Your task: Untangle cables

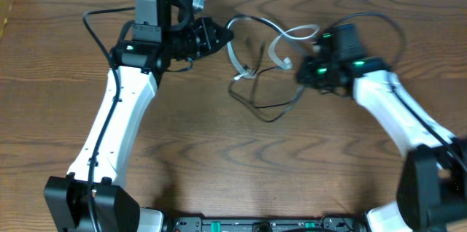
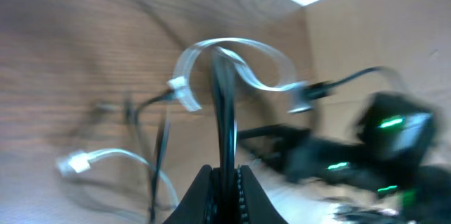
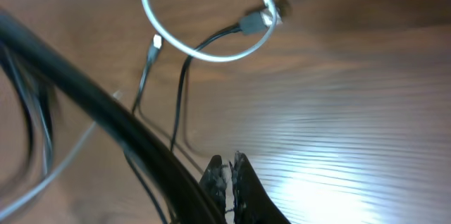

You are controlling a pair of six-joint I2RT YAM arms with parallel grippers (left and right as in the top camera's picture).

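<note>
black cable [image 2: 224, 111] and white cable [image 2: 243, 41] look light, limp, slick, likely best taken beside a plug [image 3: 252, 21]; left gripper [image 2: 227, 171] clenched on black cable, right gripper [image 3: 229, 173] clenched, cannot tell on what.

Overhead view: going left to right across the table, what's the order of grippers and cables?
left gripper → white cable → right gripper. The black cable is left out: its loops overlap the white cable's span.
</note>
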